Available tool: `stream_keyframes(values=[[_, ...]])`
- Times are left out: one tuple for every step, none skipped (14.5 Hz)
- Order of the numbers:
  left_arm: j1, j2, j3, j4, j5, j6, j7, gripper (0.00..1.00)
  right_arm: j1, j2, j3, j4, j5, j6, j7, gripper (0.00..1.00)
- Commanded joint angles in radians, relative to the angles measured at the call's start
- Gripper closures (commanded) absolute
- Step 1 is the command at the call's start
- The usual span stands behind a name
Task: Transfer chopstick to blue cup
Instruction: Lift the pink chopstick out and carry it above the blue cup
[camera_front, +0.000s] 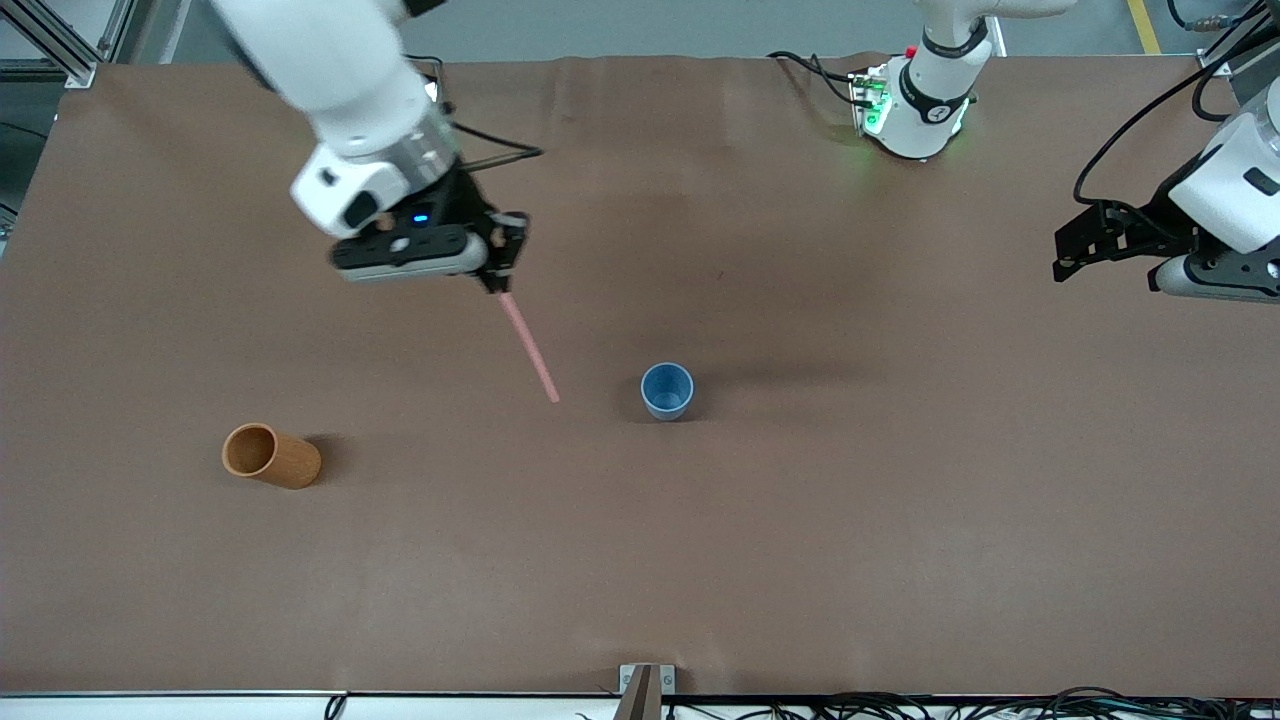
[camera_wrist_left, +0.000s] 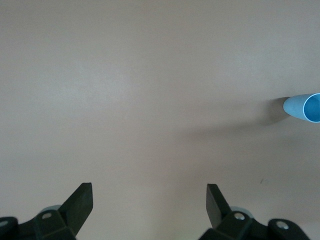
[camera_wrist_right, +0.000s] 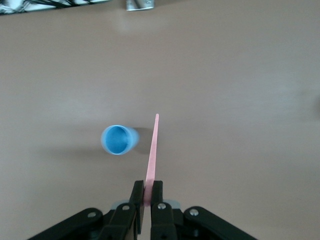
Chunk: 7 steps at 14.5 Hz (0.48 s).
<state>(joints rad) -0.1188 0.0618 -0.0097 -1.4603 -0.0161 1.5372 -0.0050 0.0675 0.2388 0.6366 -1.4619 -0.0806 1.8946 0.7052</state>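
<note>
While the right gripper (camera_front: 497, 262) is clamping the top end of the chopstick (camera_front: 529, 347) above the table (camera_front: 800, 520), the stick is hanging down at a slant with its free tip aimed toward the blue cup (camera_front: 667, 390), which is standing upright and empty, with the tip stopping short of it on the side toward the right arm's end. Doing this step well probably means bringing the tip over the cup's mouth, straightening the stick toward vertical, and lowering it inside before letting go, since a slanted drop could tip so light a cup. The left gripper (camera_front: 1100, 240) is waiting with its fingers apart over the left arm's end of the table, holding nothing. From the right wrist camera, the pinch on the stick and the gap between stick and cup mouth are showing plainly, whereas the front camera alone is showing the orange-brown cup (camera_front: 271, 456) standing upright, nearer the camera and well apart.
</note>
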Motion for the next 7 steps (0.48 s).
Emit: stream_keyframes(values=[[0.007, 0.007, -0.004, 0.018, -0.010, -0.006, -0.003, 0.00, 0.073, 0.098, 0.035, 0.017, -0.141, 0.032, 0.153, 0.98], [0.007, 0.007, -0.004, 0.018, -0.010, -0.006, -0.004, 0.00, 0.098, 0.118, 0.047, 0.017, -0.187, 0.034, 0.205, 0.98], [0.007, 0.007, -0.004, 0.018, -0.010, -0.006, -0.006, 0.00, 0.116, 0.138, 0.054, 0.017, -0.218, 0.047, 0.248, 0.98], [0.007, 0.007, -0.004, 0.017, -0.010, -0.006, -0.006, 0.00, 0.145, 0.154, 0.055, 0.017, -0.232, 0.061, 0.284, 0.98], [0.007, 0.007, -0.004, 0.017, -0.010, -0.006, -0.006, 0.00, 0.161, 0.169, 0.055, 0.018, -0.237, 0.069, 0.302, 0.98], [0.007, 0.007, -0.004, 0.017, -0.010, -0.006, -0.004, 0.00, 0.176, 0.184, 0.055, 0.021, -0.242, 0.078, 0.310, 0.98], [0.007, 0.007, -0.004, 0.017, -0.010, -0.006, -0.009, 0.00, 0.184, 0.191, 0.055, 0.020, -0.246, 0.092, 0.315, 0.98]])
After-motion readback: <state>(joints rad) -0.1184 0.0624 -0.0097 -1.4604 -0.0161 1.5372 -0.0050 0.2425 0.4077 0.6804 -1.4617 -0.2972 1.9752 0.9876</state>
